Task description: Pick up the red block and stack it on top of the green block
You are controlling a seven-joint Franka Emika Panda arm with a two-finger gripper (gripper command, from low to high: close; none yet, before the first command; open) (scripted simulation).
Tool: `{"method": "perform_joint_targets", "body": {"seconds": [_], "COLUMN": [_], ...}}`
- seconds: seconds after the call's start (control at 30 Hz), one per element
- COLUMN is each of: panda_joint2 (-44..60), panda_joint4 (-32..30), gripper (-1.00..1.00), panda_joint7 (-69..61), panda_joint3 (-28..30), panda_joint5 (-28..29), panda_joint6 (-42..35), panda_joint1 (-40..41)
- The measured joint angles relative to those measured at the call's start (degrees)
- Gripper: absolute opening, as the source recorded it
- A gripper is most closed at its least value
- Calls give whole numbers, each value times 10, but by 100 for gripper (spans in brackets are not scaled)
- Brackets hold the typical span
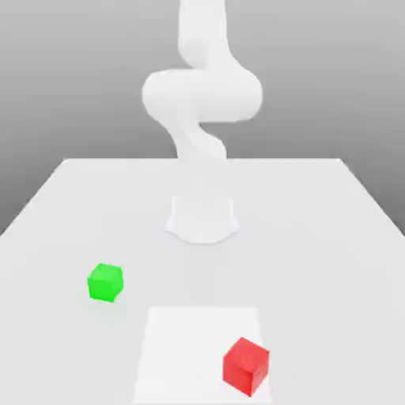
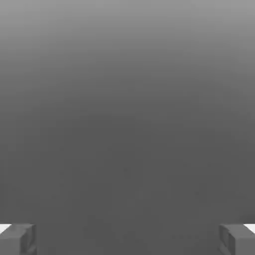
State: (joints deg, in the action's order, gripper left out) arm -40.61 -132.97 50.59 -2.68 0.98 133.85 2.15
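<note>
the arm (image 1: 202, 95) stands tall at the far end of the white counter (image 1: 332, 237), folded up on itself well above the surface, nowhere near either cube. in the hand view the fingers (image 2: 17, 239) sit spread far apart at the two lower corners, with nothing between them but plain grey.

the red block (image 1: 246, 365) rests on the counter at the near edge, toward the exterior view's right, turned a little so one corner faces the camera. the green block (image 1: 105, 282) sits farther back and toward the exterior view's left, well apart from the red one, also slightly turned.

nothing has been grasped yet, so i'd say the whole task lies ahead, and the risks start with the reach. the red cube is skewed relative to the counter's edges; if the fingers come down without the wrist turning to match its faces, they may pinch across corners and the cube could twist or squirt out. coming down off-centre could land a fingertip on top of the cube and shove it, and it lies close to the near edge, so a shove might send it off.

later, carrying it across too low could clip the green cube and knock it away. setting it down misaligned with the green cube's own turn could leave it overhanging and ready to topple.
</note>
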Motion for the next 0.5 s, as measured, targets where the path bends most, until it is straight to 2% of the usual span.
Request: {"method": "perform_joint_targets", "body": {"seconds": [0.27,0.5], "panda_joint2": [170,317], "panda_joint4": [-38,-71], "gripper": [0,0], "panda_joint7": [162,301], "panda_joint3": [-76,-114], "panda_joint5": [42,80], "panda_joint6": [67,123], "panda_joint1": [57,79]}}
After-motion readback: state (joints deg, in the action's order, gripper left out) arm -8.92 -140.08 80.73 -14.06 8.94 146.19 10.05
